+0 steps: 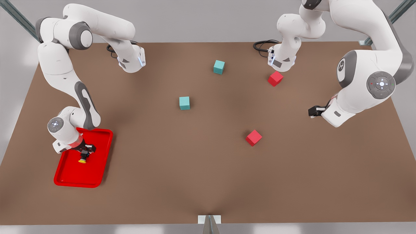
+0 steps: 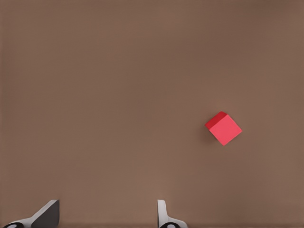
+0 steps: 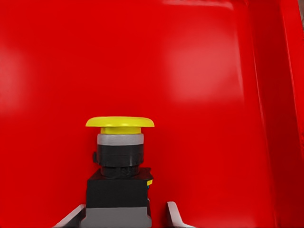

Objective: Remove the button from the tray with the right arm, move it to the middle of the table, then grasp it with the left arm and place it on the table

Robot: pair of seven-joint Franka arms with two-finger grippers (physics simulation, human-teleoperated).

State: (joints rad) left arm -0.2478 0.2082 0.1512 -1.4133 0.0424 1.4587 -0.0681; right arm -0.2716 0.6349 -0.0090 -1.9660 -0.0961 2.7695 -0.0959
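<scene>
While the right gripper (image 1: 85, 152) sits low inside the red tray (image 1: 97, 175), its fingers (image 3: 173, 213) flank the push-button (image 3: 119, 175) w/ the dark body between them. One finger meets that body, a slim gap shows at the other, so I can't tell if it's clamped or just closing. Step in hand: the grasp in the tray (first one). Next move needs a firm pinch, then a straight lift clear of the rim before heading mid-table (image 1: 208, 169). Left gripper (image 1: 313, 111) waits well apart, fingers (image 2: 45, 216) spread, a red cube (image 2: 223, 128) ahead of them.
</scene>
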